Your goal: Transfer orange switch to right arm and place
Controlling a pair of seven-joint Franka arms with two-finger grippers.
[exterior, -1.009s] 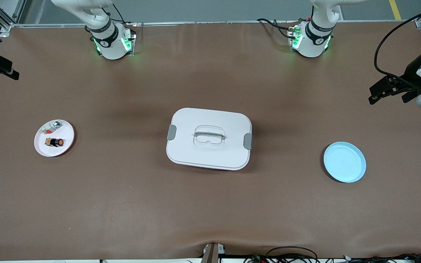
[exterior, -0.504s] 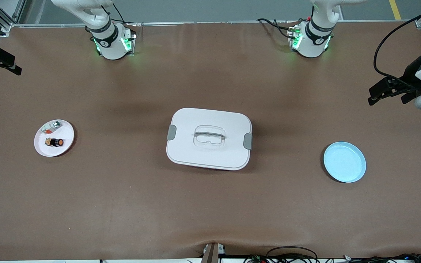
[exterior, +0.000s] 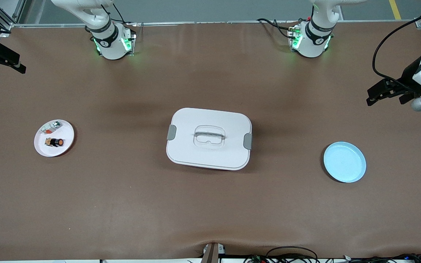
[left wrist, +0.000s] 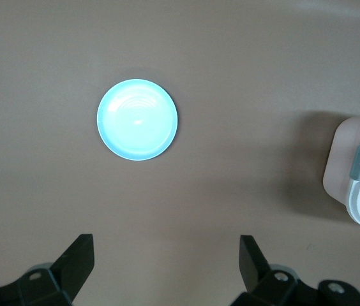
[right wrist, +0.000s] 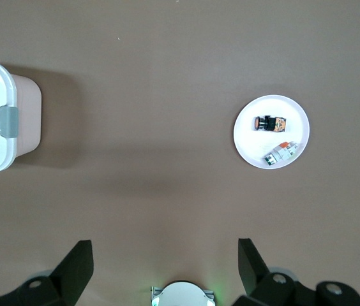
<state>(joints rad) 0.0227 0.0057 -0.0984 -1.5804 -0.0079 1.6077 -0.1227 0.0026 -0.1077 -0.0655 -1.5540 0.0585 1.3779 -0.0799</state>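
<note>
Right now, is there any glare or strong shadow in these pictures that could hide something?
Left wrist view: a bright sheen washes out the middle of the blue plate. Right wrist view: the white box throws a dark shadow on the table. Front view: even light, soft shadows; the orange switch on the white plate stays clear.

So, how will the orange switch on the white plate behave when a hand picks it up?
The orange switch lies on its side on the white plate, and its body looks round, so it may roll if nudged. It looks rigid, probably light. Being tiny, it could slip between fingers; the small white-and-grey part lies close by.
</note>
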